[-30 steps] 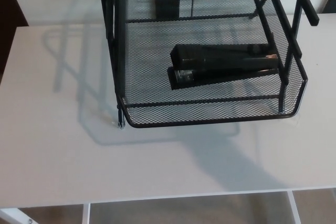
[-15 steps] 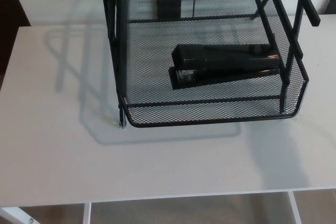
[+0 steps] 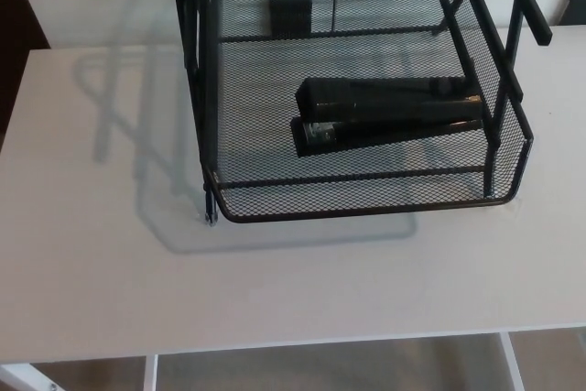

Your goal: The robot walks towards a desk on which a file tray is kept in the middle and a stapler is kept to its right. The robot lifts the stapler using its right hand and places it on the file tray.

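A black stapler point(image 3: 389, 114) lies on its side across the bottom shelf of the black wire-mesh file tray point(image 3: 366, 203), its front end pointing left. The tray stands in the middle of the white desk point(image 3: 101, 272), and its upper tiers run out of the top of the picture. Neither of my hands shows in the head view.
A small black block point(image 3: 289, 14) sits behind the tray's mesh at the back. The desk's front edge point(image 3: 302, 345) runs along the bottom, with white frame legs and brown floor below. A dark object point(image 3: 575, 6) pokes in at the far right edge.
A dark shadow that lay on the desk at the lower right has slid off to the right and is gone. The stapler and tray have stayed put; the view shifted slightly.
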